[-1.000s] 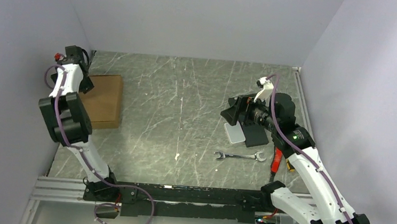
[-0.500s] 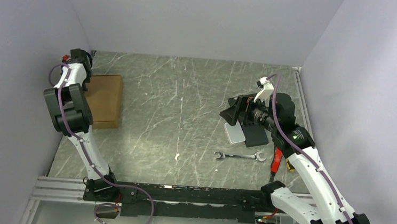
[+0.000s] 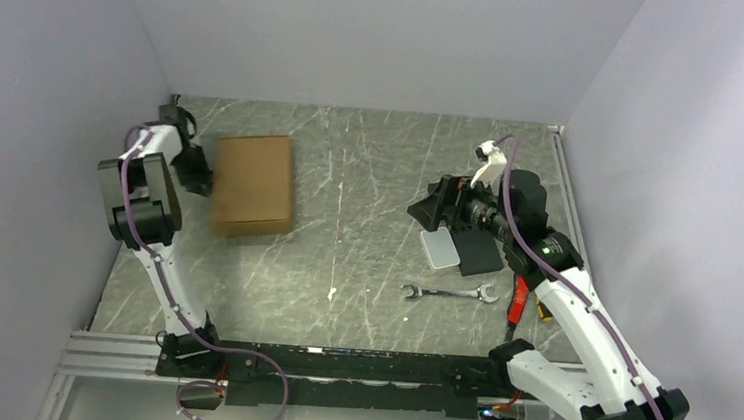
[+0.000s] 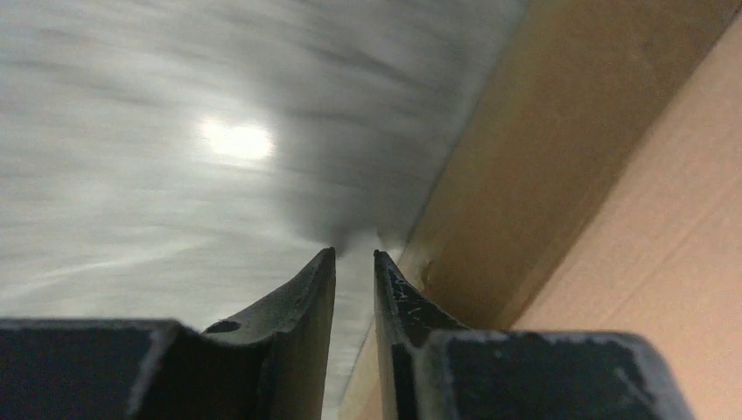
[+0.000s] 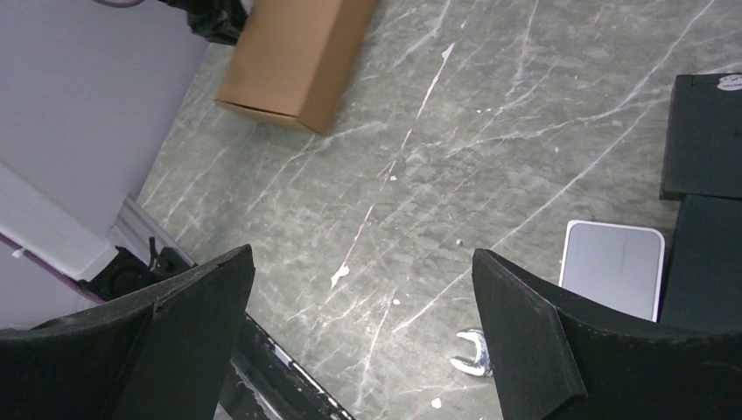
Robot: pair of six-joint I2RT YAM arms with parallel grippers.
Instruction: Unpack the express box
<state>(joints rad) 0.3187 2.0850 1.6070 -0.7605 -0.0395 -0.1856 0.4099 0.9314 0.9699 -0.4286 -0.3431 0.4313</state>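
The express box (image 3: 253, 183) is a flat brown carton lying at the left of the table, with its lid down. My left gripper (image 3: 197, 170) sits at its left edge. In the left wrist view the fingers (image 4: 354, 254) stand almost together, with a thin tan strip of the box's edge low between them and the box (image 4: 612, 175) filling the right side. My right gripper (image 3: 428, 210) hangs wide open above the table's right half with nothing in it (image 5: 363, 252). Its camera shows the box (image 5: 297, 52) far off at the upper left.
A silver wrench (image 3: 450, 293) lies near the front right. A white flat device (image 3: 439, 248) and black flat boxes (image 3: 477, 253) lie under the right arm. A red-handled tool (image 3: 519, 300) lies beside them. Grey walls close in the left, back and right.
The left gripper has closed from wide open beside the box's left edge. Box and gripper have shifted right, away from the left wall. The right arm has barely moved.
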